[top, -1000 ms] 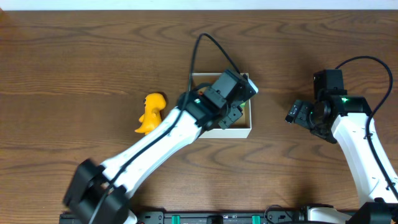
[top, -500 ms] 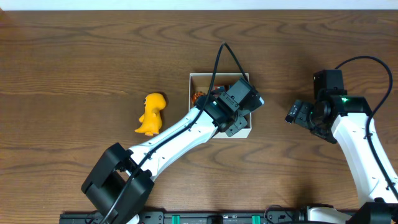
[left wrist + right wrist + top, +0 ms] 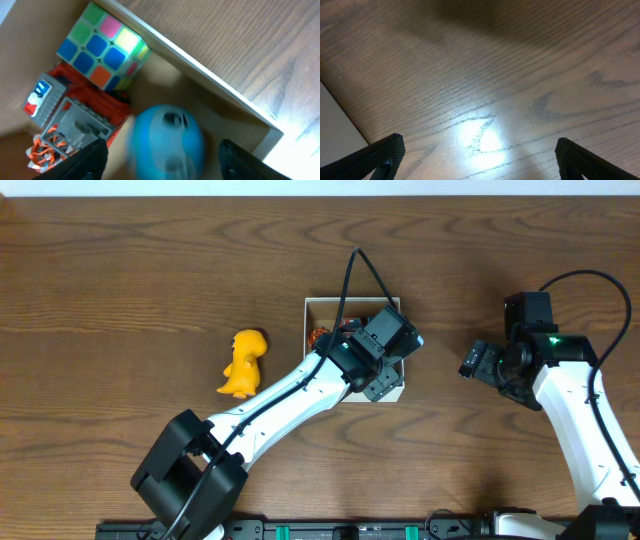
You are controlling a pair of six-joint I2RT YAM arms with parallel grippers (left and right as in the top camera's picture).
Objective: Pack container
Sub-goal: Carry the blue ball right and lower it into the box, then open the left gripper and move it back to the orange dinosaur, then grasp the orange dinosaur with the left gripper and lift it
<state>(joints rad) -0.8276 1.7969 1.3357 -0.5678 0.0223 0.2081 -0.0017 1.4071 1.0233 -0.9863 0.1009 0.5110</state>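
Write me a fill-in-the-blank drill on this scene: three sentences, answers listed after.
1. The toy lying on the table outside the container is ___.
2. The ball between the fingers of the left claw is ___.
3. The right claw is open and holds ___.
Answers: yellow; blue; nothing.

Box (image 3: 318, 301): one. Toys: five in all, namely one yellow figure (image 3: 243, 362), one colour cube (image 3: 102, 47), one orange-and-grey brick model (image 3: 75, 120), one round orange toy and one blue ball (image 3: 167, 137), the last blurred. Arms: two, being one left arm (image 3: 285, 397) and one right arm (image 3: 570, 395); table (image 3: 120, 270): one.
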